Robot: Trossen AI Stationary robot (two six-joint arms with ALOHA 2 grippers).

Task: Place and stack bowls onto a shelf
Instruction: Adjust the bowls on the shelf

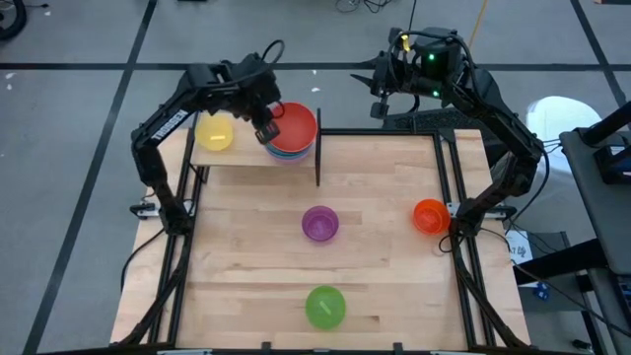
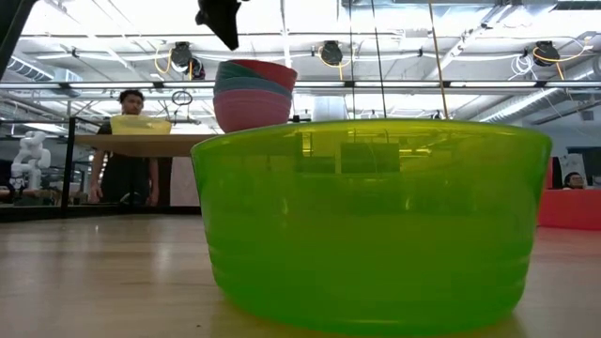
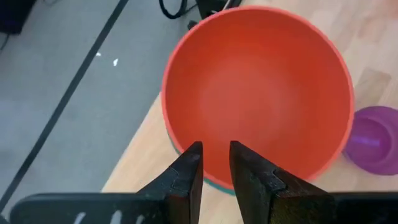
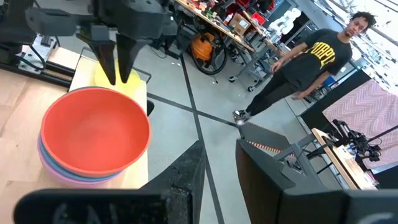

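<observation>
On the shelf [image 1: 246,154] at the table's far left stands a stack of larger bowls with the red one [image 1: 296,124] on top, resting in the teal, blue and pink ones [image 2: 252,105]. A yellow bowl [image 1: 215,131] sits beside it on the shelf. My left gripper [image 1: 266,126] hangs just above the red bowl's [image 3: 258,93] rim, pointing down, its fingers a narrow gap apart with nothing between them [image 3: 216,163]. My right gripper [image 1: 379,99] waits raised beyond the table's far edge, open and holding nothing [image 4: 217,168]. Purple [image 1: 319,224], orange [image 1: 429,215] and green [image 1: 325,306] bowls stand on the tabletop.
The shelf's thin black posts [image 1: 317,158] stand at its corners. The green bowl [image 2: 376,216] fills the low view near the table's front edge. A person [image 4: 311,62] stands in the room beyond the table. Bare wood lies between the loose bowls.
</observation>
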